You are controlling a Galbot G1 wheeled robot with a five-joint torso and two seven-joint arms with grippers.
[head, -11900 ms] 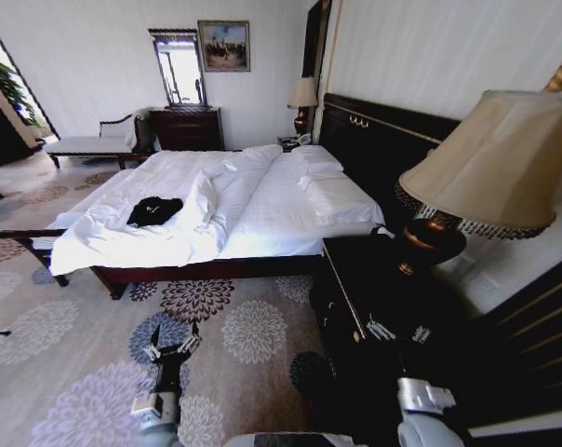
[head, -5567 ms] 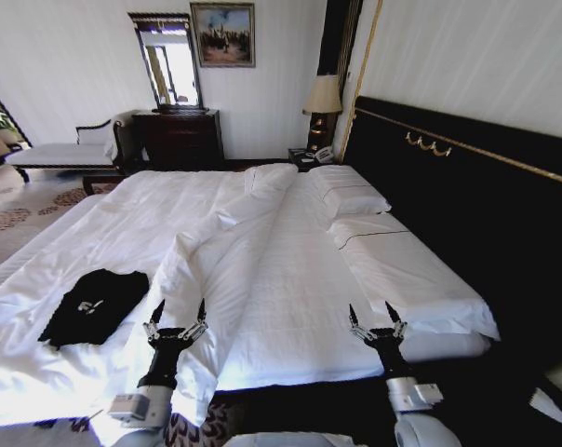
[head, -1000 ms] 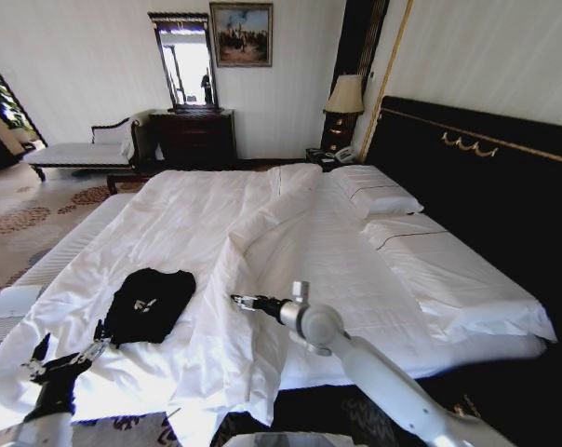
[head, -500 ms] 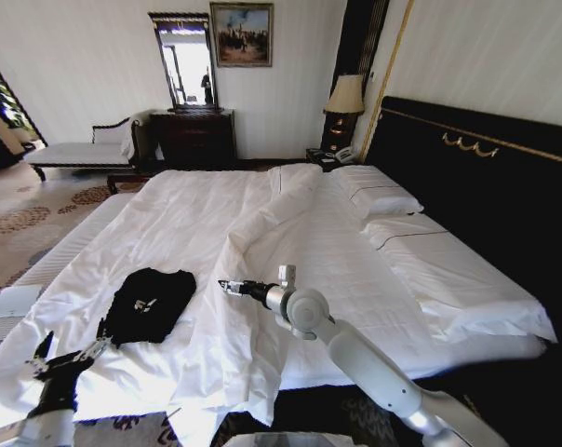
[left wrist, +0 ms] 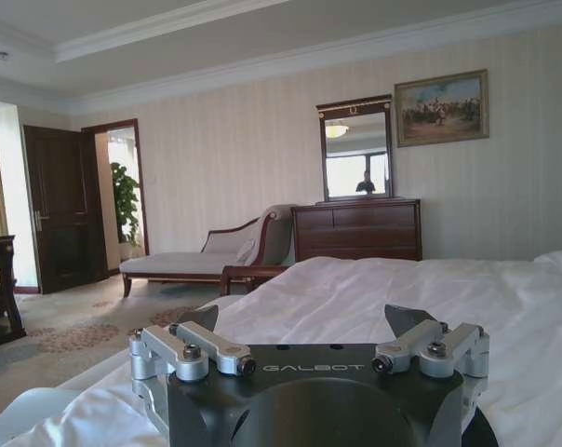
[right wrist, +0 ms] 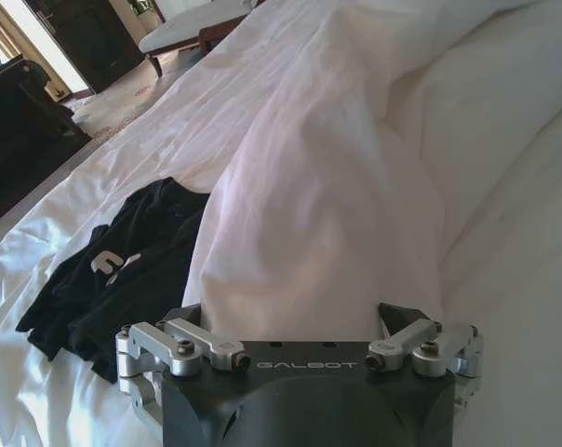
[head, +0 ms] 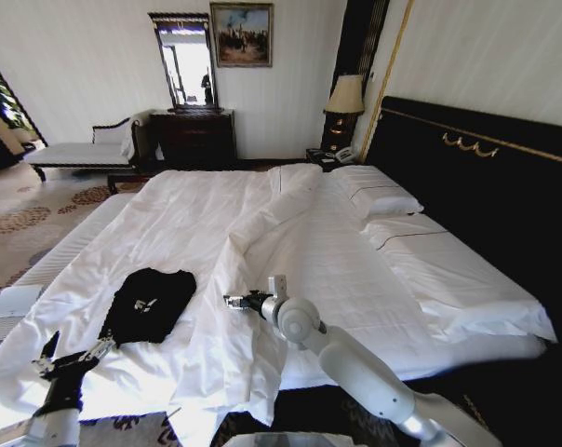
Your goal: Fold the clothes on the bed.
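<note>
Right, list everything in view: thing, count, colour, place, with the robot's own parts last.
T-shirt: one, black with white lettering, crumpled on the near left part of the bed.
Bed: one, white sheets, dark frame, centre of the room.
Duvet ridge: one, white, bunched down the middle of the bed.
Pillows: white, by the dark headboard.
Lamp: one, beige shade, beside the headboard.
Dresser: one, dark wood, far wall, under a mirror.
Painting: one, far wall.
Chaise longue: one, pale, far left.
Left gripper: open, low over the bed's near left corner.
Right gripper: open, over the duvet right of the T-shirt.
</note>
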